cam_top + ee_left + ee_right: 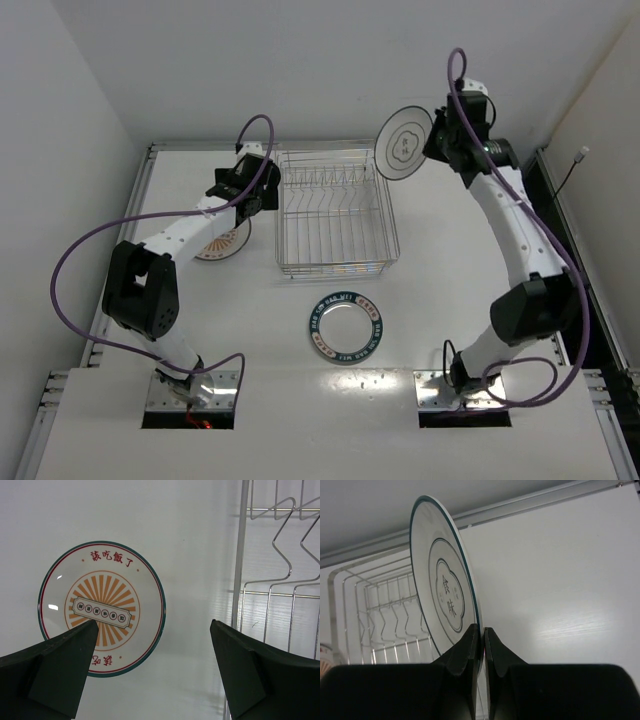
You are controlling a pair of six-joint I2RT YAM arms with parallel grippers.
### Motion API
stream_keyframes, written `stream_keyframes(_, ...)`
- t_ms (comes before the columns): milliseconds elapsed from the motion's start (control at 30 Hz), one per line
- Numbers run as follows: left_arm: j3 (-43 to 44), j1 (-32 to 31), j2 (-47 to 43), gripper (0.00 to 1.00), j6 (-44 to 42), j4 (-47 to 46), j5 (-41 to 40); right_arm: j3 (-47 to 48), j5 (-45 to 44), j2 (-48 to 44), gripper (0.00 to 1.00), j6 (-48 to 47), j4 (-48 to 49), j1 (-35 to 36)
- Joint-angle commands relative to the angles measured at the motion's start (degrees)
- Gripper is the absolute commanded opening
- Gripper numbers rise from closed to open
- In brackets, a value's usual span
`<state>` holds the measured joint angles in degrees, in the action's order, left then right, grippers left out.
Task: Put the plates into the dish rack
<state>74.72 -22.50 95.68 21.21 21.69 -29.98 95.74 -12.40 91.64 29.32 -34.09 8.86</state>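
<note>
My right gripper (437,140) is shut on the rim of the plain white plate (403,142) with a grey centre mark and holds it upright in the air past the dish rack's (335,210) far right corner. In the right wrist view the plate (442,600) stands on edge between my fingers (470,645). My left gripper (262,192) is open and empty beside the rack's left wall, just right of the orange sunburst plate (100,607), which lies flat on the table (222,245). The blue-rimmed plate (347,327) lies flat in front of the rack.
The silver wire rack (272,580) holds no plates; its upright dividers (390,615) show. White walls (60,150) close in the table at left and back. A dark strip with a cable (570,200) runs along the right edge.
</note>
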Motion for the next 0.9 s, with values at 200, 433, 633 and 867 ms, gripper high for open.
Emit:
stream_keyframes(200,0.2,-0.3,-0.6,0.94,-0.5,-1.5,-0.2,15.8,-18.1,15.2,0.0,-3.7,-4.8,9.7)
stream_keyframes(433,0.7,-0.3,-0.6,0.94,-0.5,-1.5,-0.2,15.9,-21.8,19.0,0.0,-3.7,-5.4,12.6)
stream_keyframes(633,0.7,-0.3,-0.6,0.94,-0.5,-1.5,-0.2,15.3,-23.7,19.7,0.0,-4.3,-5.4,13.8)
stream_keyframes(867,0.7,-0.3,-0.6,0.94,-0.5,-1.5,-0.2,18.7,-28.3,25.7,0.0,-9.2,-4.0,16.9)
